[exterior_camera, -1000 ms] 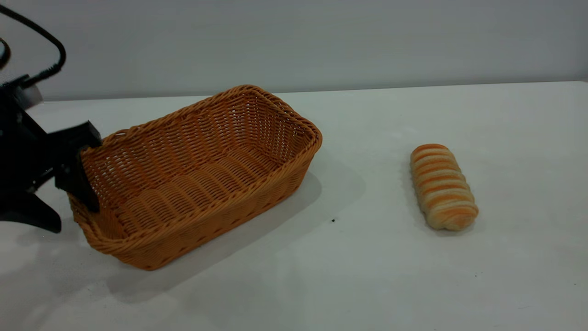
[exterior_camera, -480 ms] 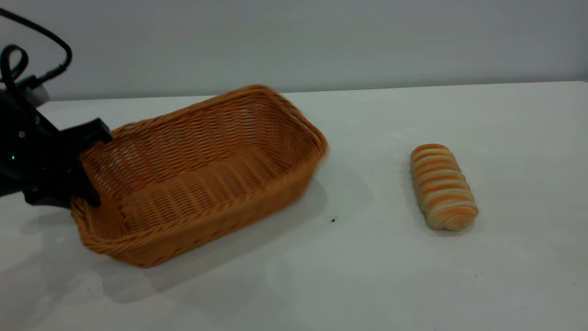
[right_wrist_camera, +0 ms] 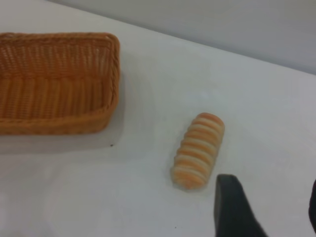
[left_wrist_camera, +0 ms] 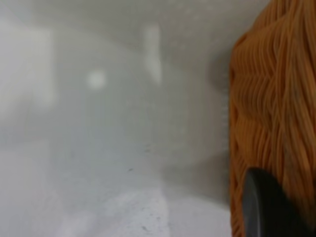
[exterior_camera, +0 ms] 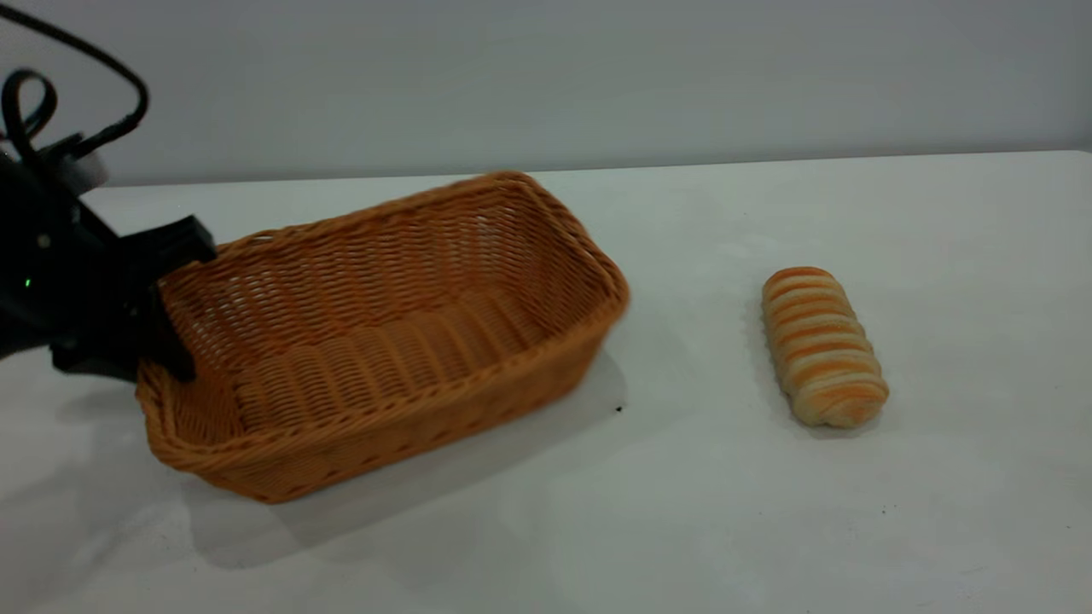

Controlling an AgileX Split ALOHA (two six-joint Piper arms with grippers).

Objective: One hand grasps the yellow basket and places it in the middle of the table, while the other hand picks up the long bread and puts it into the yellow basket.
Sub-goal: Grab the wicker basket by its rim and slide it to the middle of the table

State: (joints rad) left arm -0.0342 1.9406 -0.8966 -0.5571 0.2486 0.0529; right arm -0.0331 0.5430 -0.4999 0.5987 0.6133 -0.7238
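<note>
A plain grey wall [exterior_camera: 597,77] runs behind the scene — bare and even. One dark speck [exterior_camera: 618,409] and a smaller one [exterior_camera: 883,510] — both tiny.

Nothing readable is showing anywhere: no words, labels, brands, numbers or signs on anything in view.

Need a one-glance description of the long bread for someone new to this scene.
On the white table, look right of the big wicker yellow basket, across a bare gap. The long bread lies there alone: a small oblong loaf, orange and cream crosswise stripes, rounded ends.
</note>
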